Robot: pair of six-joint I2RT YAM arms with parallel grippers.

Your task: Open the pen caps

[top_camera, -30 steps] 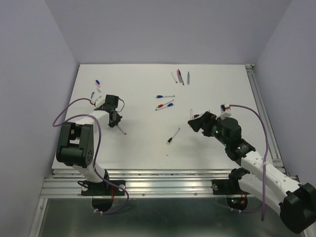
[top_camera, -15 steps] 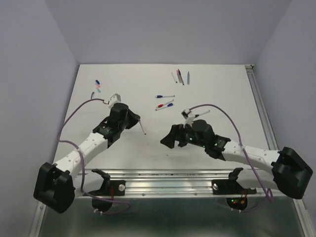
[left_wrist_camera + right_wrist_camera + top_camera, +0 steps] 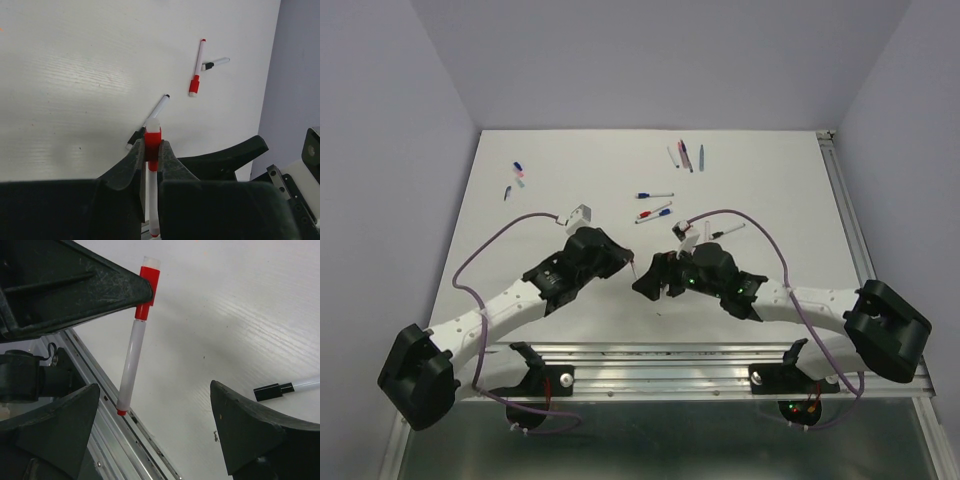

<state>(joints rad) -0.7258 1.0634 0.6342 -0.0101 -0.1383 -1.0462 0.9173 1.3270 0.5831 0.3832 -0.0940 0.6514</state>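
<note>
Over the near middle of a white table (image 3: 590,190), the step in hand looks like pulling a cap off: the left jaws are clamped on the red cap (image 3: 148,282) of a white pen (image 3: 131,357), holding it clear of the table. The right jaws stand wide apart with the pen lined up in the gap between them (touching neither), so next they likely need to close on it and pull straight away.

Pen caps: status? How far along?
Done: loose caps at far left look already pulled. In hand: left hand shut on a pen's red cap, right hand open around its barrel, not yet gripping. Left: red-capped pen and black-capped pen on the table are capped.
</note>
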